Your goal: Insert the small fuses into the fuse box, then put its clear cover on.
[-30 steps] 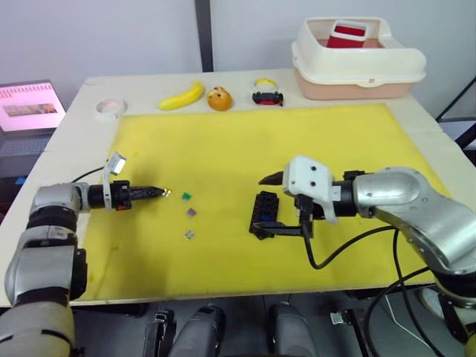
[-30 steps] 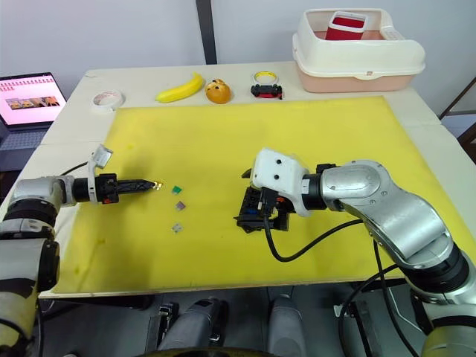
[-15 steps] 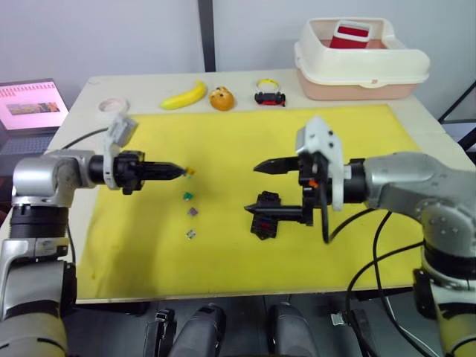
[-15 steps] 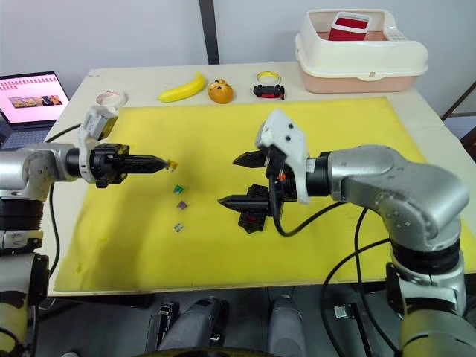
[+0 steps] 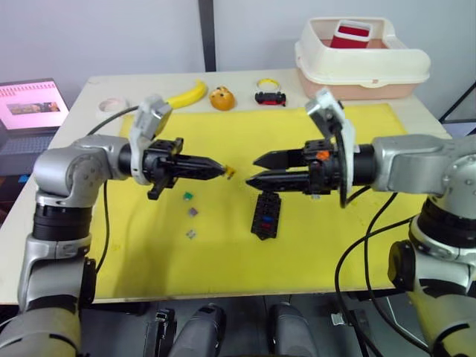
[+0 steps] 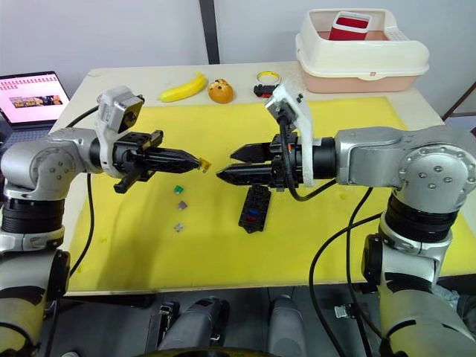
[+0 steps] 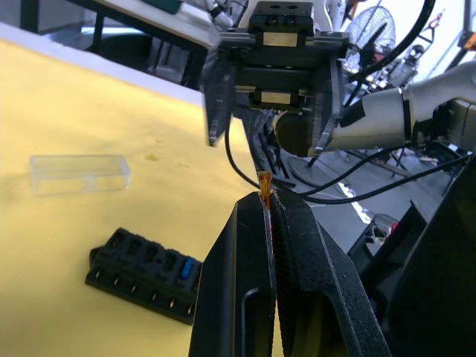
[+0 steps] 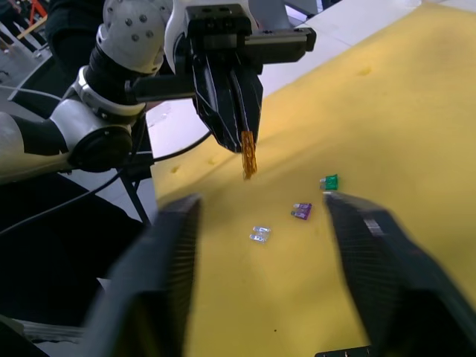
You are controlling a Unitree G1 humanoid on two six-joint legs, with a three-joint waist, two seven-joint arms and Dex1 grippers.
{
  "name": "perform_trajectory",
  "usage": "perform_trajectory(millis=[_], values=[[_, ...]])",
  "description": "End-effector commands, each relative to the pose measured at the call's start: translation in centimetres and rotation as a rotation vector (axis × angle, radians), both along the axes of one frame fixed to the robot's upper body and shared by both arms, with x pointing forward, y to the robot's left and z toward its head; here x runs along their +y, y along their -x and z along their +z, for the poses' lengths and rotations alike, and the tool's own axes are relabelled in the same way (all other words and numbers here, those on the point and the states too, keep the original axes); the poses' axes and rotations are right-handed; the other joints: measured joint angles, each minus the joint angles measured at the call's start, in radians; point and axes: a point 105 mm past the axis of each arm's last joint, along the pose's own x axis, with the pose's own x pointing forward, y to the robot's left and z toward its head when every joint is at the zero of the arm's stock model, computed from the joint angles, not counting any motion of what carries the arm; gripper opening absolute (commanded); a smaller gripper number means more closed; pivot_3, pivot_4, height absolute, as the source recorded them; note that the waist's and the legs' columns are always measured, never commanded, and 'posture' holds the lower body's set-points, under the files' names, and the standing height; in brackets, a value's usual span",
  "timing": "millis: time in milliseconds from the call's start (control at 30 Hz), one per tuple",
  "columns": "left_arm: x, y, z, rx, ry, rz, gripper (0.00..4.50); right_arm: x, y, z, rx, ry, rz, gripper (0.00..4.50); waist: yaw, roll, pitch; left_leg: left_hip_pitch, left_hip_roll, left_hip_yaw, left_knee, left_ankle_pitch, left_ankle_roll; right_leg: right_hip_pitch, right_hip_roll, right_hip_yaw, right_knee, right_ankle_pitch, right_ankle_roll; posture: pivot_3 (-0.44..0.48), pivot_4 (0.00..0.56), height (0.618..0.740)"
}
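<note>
The left gripper [image 5: 223, 172] pinches a yellow-brown fuse [image 5: 230, 172] by one edge; it looks light, rigid, easily dropped. The right gripper [image 5: 255, 169], spread open and empty, faces it at 3 o'clock, above the fuse box [image 5: 266, 215].

Black fuse box [image 5: 266, 214] flat on mat; green [image 5: 188, 196], purple [image 5: 193, 212], grey fuses [image 5: 190, 234] beside it.
</note>
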Motion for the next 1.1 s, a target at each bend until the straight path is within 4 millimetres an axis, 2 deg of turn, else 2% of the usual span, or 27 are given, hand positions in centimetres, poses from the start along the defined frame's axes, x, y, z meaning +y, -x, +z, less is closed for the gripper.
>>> perform_trajectory(millis=[33, 533, 633, 767, 933, 1067, 1100], values=[[-0.7, 0.4, 1.4, -0.078, 0.023, -0.031, 0.0, 0.5, 0.3, 0.9, -0.022, -0.027, 0.017, 2.69, -0.001, 0.0, 0.0, 0.0, 0.0, 0.0, 0.0, 0.0, 0.0, 0.0, 0.0, 0.0, 0.0, 0.0, 0.0, 0.0, 0.15, 0.74], [-1.4, 0.2, 1.1, -0.101, 0.016, -0.044, 0.0, 1.1, 0.6, 0.6, 0.02, -0.035, -0.008, 2.69, -0.002, 0.0, 0.0, 0.0, 0.0, 0.0, 0.0, 0.0, 0.0, 0.0, 0.0, 0.0, 0.0, 0.0, 0.0, 0.0, 0.15, 0.74], [-1.3, 0.2, 1.0, -0.102, 0.013, -0.041, 0.0, 1.2, 0.8, 0.5, 0.024, -0.031, -0.01, 1.87, -0.002, 0.0, 0.0, 0.0, 0.0, 0.0, 0.0, 0.0, 0.0, 0.0, 0.0, 0.0, 0.0, 0.0, 0.0, 0.0, 0.15, 0.74], [-1.3, 0.1, 1.0, -0.104, 0.014, -0.037, 0.0, 1.2, 0.9, 0.4, 0.03, -0.028, -0.014, 0.04, -0.002, 0.0, 0.0, 0.0, 0.0, 0.0, 0.0, 0.0, 0.0, 0.0, 0.0, 0.0, -0.001, 0.0, 0.0, 0.0, 0.15, 0.74], [-1.3, 0.1, 0.9, -0.105, 0.007, -0.036, 0.0, 1.2, 0.9, 0.5, 0.029, -0.028, -0.017, 0.04, -0.001, 0.0, 0.0, 0.0, 0.0, 0.0, 0.0, 0.0, 0.0, 0.0, 0.0, 0.0, -0.001, 0.0, 0.0, 0.0, 0.15, 0.74], [-1.1, -0.1, 0.0, -0.088, -0.052, -0.013, 0.0, 1.2, 0.8, 0.5, 0.016, -0.013, -0.025, 0.04, -0.001, 0.0, 0.0, 0.0, 0.0, 0.0, 0.0, 0.0, 0.0, 0.0, 0.0, 0.0, -0.001, 0.0, 0.0, 0.0, 0.15, 0.74], [-1.0, -0.3, -0.6, -0.1, -0.092, 0.001, 0.31, 1.0, 0.8, -0.1, -0.009, 0.04, -0.036, 0.01, -0.001, 0.0, 0.0, 0.0, 0.0, 0.0, 0.0, 0.0, 0.0, 0.0, 0.001, 0.0, -0.001, 0.0, 0.0, 0.0, 0.15, 0.74]])
